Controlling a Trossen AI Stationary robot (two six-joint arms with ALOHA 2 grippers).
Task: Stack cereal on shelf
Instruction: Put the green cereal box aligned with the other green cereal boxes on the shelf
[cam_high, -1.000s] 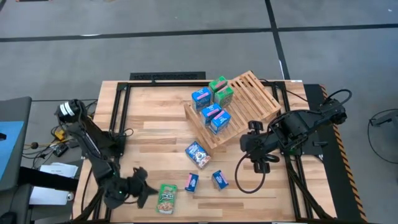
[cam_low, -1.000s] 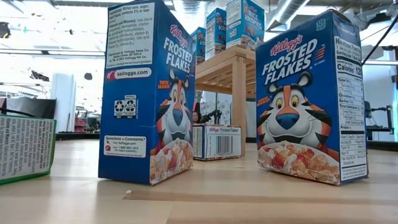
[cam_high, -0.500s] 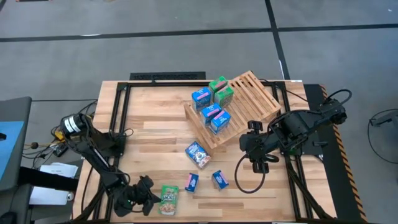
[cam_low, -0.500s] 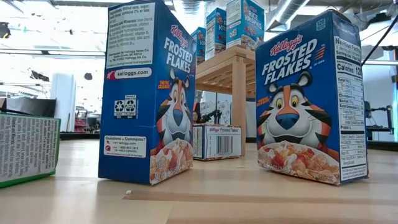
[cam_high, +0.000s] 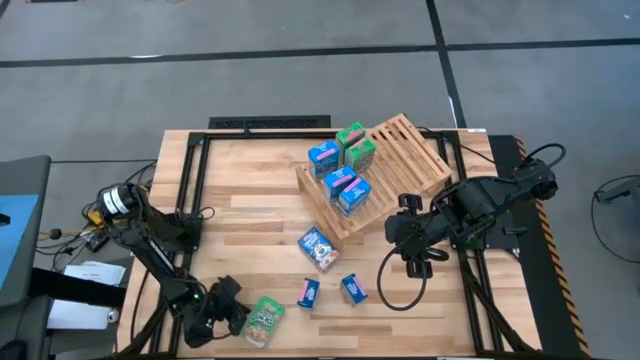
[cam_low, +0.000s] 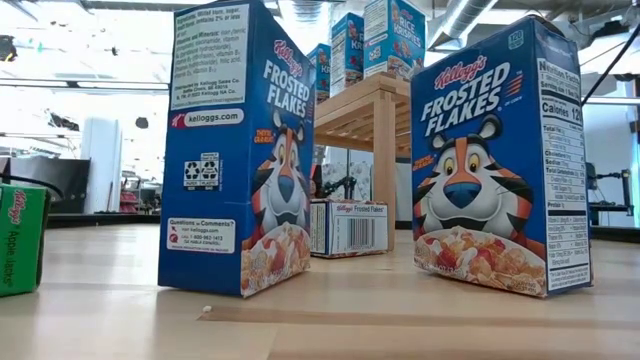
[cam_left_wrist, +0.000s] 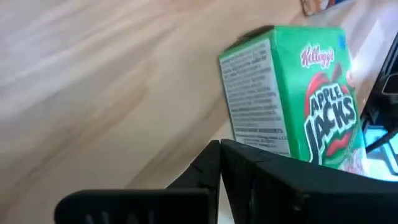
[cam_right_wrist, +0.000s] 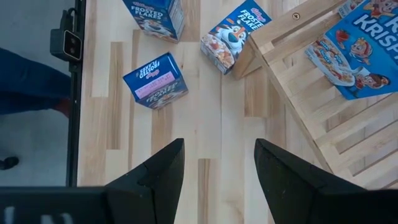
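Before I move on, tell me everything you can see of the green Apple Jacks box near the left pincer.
The green Apple Jacks box is a small cardboard carton with a red-and-white logo on its front and white nutrition print on one side. It sits on the plank table at the near left edge, turned askew, apart from the other cereal boxes. The left pincer, closed, sits right against the box; the left wrist view shows its fingers shut in front of the box, not around it.
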